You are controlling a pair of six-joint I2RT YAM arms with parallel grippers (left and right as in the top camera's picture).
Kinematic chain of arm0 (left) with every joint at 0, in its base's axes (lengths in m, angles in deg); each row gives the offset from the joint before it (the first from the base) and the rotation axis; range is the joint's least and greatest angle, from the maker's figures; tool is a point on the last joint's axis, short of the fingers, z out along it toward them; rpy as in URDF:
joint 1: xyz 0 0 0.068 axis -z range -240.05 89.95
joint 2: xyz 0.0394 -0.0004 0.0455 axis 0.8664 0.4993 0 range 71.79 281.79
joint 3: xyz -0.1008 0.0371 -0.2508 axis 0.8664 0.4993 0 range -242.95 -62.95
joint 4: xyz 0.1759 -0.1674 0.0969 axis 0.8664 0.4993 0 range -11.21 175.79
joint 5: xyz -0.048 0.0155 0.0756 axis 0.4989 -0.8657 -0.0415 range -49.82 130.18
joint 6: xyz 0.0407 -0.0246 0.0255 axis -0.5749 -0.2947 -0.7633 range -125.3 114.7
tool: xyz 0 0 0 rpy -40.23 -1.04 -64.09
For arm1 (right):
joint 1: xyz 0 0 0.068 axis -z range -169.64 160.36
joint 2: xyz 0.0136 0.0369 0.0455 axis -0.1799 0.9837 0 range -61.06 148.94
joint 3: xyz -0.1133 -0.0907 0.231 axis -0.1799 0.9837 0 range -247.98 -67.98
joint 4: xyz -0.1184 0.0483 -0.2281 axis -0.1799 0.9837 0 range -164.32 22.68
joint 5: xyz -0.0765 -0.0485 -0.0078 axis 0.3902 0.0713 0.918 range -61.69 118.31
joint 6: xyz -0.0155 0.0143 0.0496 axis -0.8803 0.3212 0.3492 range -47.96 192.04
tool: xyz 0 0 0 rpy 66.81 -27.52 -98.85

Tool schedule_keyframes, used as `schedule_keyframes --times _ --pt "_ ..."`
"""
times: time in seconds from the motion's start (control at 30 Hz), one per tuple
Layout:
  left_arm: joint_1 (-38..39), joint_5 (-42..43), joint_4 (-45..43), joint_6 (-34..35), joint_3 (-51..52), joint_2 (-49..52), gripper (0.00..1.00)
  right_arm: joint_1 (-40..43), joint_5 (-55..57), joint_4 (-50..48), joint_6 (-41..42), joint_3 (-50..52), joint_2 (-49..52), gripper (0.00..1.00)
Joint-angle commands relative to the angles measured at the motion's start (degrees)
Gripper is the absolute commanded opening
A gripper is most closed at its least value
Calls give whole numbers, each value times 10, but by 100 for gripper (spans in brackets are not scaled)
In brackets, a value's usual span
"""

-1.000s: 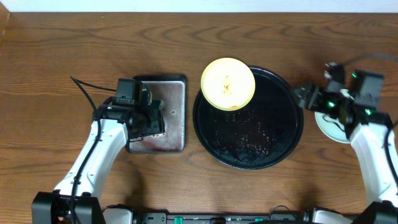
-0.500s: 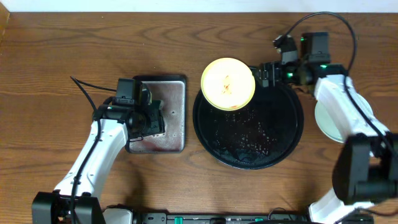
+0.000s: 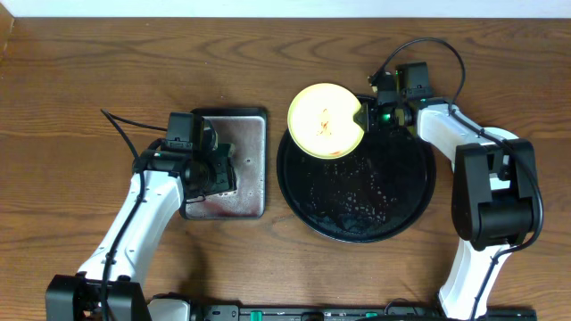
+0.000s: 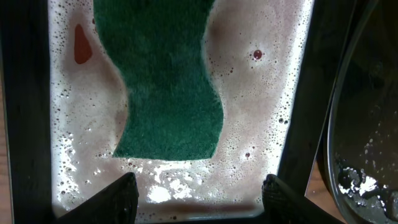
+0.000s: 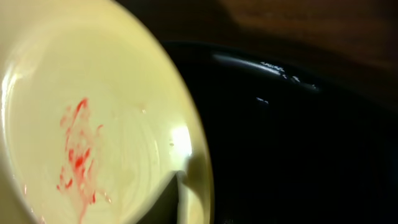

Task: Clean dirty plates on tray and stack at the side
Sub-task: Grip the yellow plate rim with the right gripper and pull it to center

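Plate first: it is yellow, with a red smear on it, so it is not clean yet. It lies near the back edge of the worktop, about the middle, over the back left rim of the black tray. It is not the only plate that shows. The step in hand looks like picking up this plate so it can be washed. The right gripper is at the plate's right edge, touching it or just beside it. One finger shows low in the right wrist view, close to the rim, but it is not clear if the fingers are spread or pinching the rim. The next move likely calls for a firm pinch on the rim and a slow lift, so the plate does not slip or tip. The left gripper hangs over the grey tray, toward the left side of the worktop. Its fingers are part open and hold nothing. A green sponge lies in foamy water just past the fingertips, not between them. The plate is well apart from these fingers.
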Motion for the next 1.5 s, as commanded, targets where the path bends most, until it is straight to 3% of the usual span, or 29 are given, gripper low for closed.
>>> schedule_keyframes --times 0.0,0.23,0.43,0.53,0.8,1.1,1.17,1.37,1.43,1.47 --pt "-2 5 1 3 3 0 65 -4 0 2 6 -5 0 1" --pt "-2 5 1 3 3 0 65 13 19 86 4 -5 -102 1" --pt "-2 5 -28 3 3 0 66 17 97 270 3 -4 -169 1" --pt "-2 5 -58 3 3 0 66 12 97 317 3 6 -166 1" --pt "-2 -60 -113 3 3 18 66 -5 97 282 6 93 -166 1" --pt "-2 -60 -139 3 3 109 64 -6 97 252 10 131 -166 1" --pt "-2 -60 -148 3 3 127 60 -6 97 252 10 131 -166 1" --pt "-2 -60 -154 3 3 158 35 -6 97 252 10 131 -166 1" --pt "-2 -59 -153 3 3 160 9 -6 97 252 10 131 -166 1" --pt "-2 -59 -152 3 3 160 7 -6 97 252 10 131 -166 1"
